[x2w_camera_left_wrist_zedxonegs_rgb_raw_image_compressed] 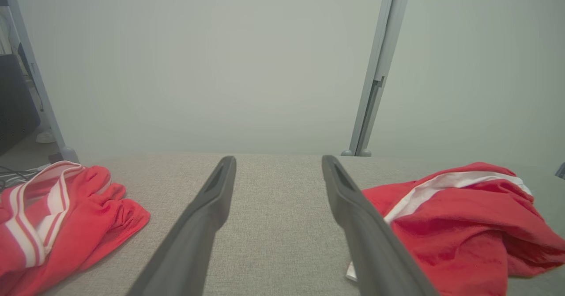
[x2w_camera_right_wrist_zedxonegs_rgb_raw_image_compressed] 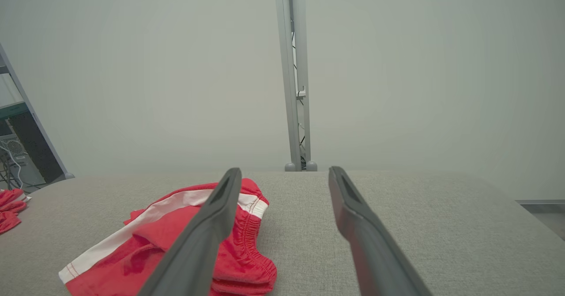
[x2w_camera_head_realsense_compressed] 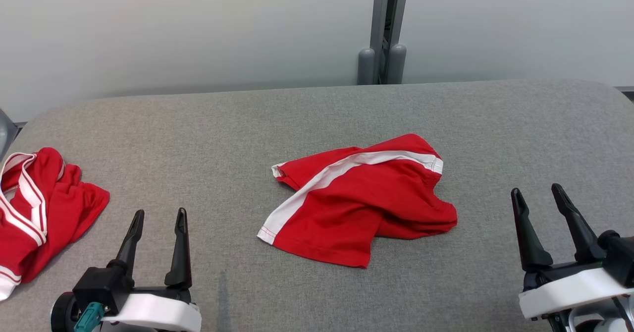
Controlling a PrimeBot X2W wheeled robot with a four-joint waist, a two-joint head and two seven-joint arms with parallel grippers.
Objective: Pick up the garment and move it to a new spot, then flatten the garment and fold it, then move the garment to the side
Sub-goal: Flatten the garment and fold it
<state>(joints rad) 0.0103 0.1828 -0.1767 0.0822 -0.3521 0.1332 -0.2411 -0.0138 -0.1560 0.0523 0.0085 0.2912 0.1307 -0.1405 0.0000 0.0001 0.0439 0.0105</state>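
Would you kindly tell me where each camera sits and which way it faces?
Head view: on the head, looking forward and down at the grey table; left gripper lower left, right gripper lower right, both open.
Left wrist view: along the left arm's fingers toward the wall; red shorts right, striped red garment left.
Right wrist view: along the right arm's fingers toward the wall; shorts left.
Shared: all three show the shorts.

No readable text, labels, brand marks or numbers, as far as visible
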